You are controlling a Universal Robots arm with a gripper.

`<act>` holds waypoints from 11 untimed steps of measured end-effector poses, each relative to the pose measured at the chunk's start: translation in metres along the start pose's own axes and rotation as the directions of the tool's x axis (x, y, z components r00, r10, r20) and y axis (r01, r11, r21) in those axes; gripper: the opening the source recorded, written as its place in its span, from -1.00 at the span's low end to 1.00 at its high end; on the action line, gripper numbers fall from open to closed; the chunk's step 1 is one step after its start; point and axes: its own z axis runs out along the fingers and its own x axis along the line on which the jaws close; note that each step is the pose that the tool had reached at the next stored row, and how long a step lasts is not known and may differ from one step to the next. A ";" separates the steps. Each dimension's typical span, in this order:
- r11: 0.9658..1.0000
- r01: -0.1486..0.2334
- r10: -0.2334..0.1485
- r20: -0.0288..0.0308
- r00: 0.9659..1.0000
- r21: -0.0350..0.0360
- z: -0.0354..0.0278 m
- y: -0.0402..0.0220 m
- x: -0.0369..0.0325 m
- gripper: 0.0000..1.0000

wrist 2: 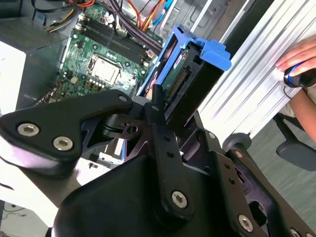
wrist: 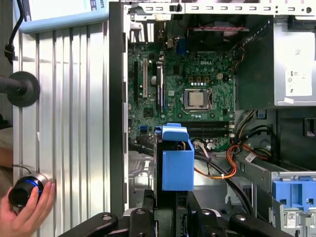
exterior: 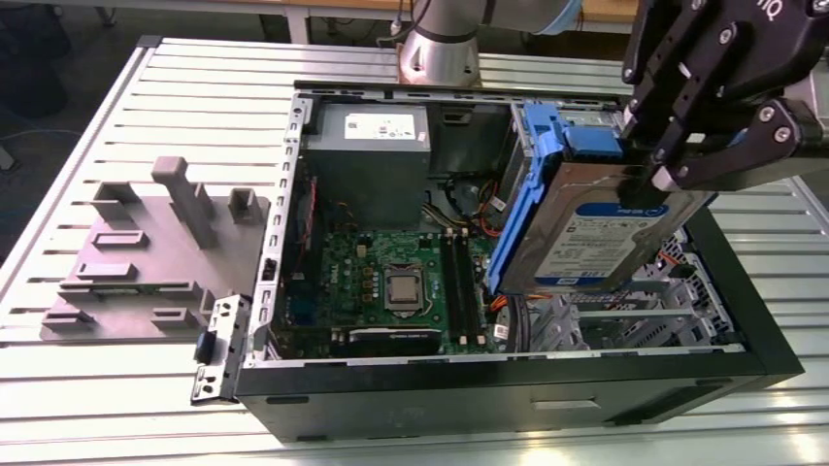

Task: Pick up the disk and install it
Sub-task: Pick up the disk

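One grey moulded fixture (exterior: 143,262) sits at the exterior view's left, flat on the slatted metal surface (exterior: 78,388). Moving across, the open computer case (exterior: 518,393) lies on its side. The grey power supply (exterior: 369,146) is at the far end, and the green motherboard (exterior: 388,282) is spread out below it.

Now the disk (exterior: 603,238): a flat silver rectangle with a white-and-blue label facing the exterior view. A blue carrier (exterior: 534,184) hugs its long edge and wraps over the top. It is up in the air, tilted steeply. It hangs over the side of the case towards the exterior view's right, with its lower end just beside the motherboard's edge. The metal drive cage (exterior: 622,320) lies beneath it.

Above it is the black gripper (exterior: 650,177), clamped tight on the disk's upper end with a finger pressed against each flat face. It holds the full weight, and nothing else touches the disk.

In the first wrist view the carrier shows as a blue block end-on over the open case. Off beside the case, a person's hand (wrist: 27,210) rests on a black knob with a blue ring (wrist: 20,192) at the surface's edge.
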 end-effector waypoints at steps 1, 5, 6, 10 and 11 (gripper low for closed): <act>1.000 0.000 0.000 0.000 1.000 0.000 0.0001 -0.0021 0.0000 -0.30; 1.000 0.000 0.000 0.000 1.000 -0.001 0.0011 -0.0116 -0.0001 -0.30; 1.000 0.000 0.000 0.000 1.000 -0.001 0.0014 -0.0140 -0.0002 -0.30; 1.000 0.000 0.000 0.000 1.000 -0.002 0.0026 -0.0245 -0.0004 -0.30; 1.000 0.000 0.000 0.000 1.000 -0.002 0.0029 -0.0273 -0.0004 -0.30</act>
